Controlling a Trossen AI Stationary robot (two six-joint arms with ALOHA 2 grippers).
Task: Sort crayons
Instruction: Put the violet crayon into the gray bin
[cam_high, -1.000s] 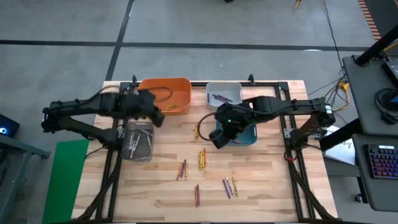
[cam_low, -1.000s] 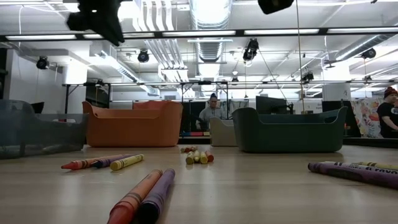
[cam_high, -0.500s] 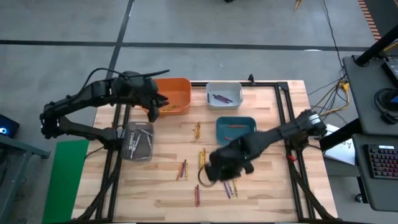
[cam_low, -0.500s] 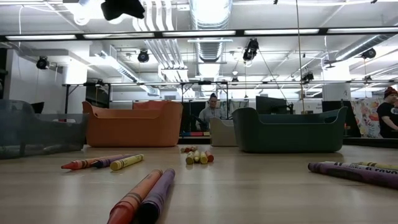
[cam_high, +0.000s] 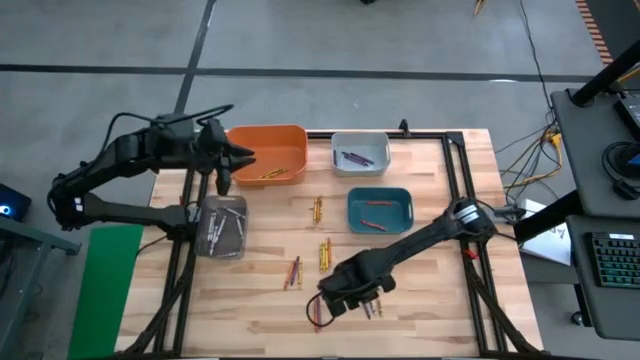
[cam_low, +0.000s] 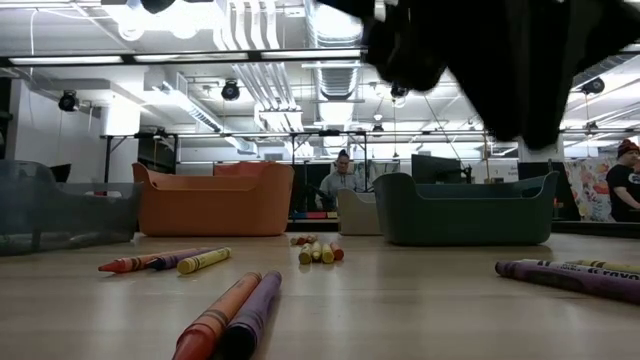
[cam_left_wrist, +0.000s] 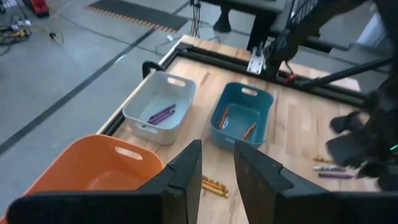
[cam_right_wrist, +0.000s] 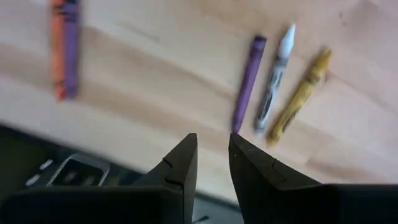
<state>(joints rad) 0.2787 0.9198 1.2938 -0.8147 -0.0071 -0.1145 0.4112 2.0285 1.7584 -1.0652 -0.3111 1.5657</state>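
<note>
Crayons lie in small groups on the wooden table (cam_high: 430, 300): a yellow one (cam_high: 317, 209), a yellow-orange group (cam_high: 325, 254), a red-purple-yellow group (cam_high: 293, 271), an orange-purple pair (cam_high: 317, 315) (cam_right_wrist: 64, 46), and a purple (cam_right_wrist: 247, 81), a white (cam_right_wrist: 277, 74) and a yellow one (cam_right_wrist: 303, 93) side by side. My right gripper (cam_high: 340, 300) (cam_right_wrist: 213, 158) hangs open and empty above the table near its front edge, between that pair and the three. My left gripper (cam_high: 222, 178) (cam_left_wrist: 217, 168) is open and empty, raised by the left end of the orange bin (cam_high: 268, 152).
A pale grey bin (cam_high: 360, 152) holds purple crayons, a teal bin (cam_high: 380, 210) holds red ones, and a clear dark bin (cam_high: 222, 225) at the left holds grey ones. The orange bin holds yellow crayons. A black frame rail (cam_high: 455, 170) runs along the table's sides.
My right gripper has swung from above the teal bin toward the table's near edge and come down over the crayons at the front. My left gripper has gone up, beside the orange bin. The crayons have not moved.
</note>
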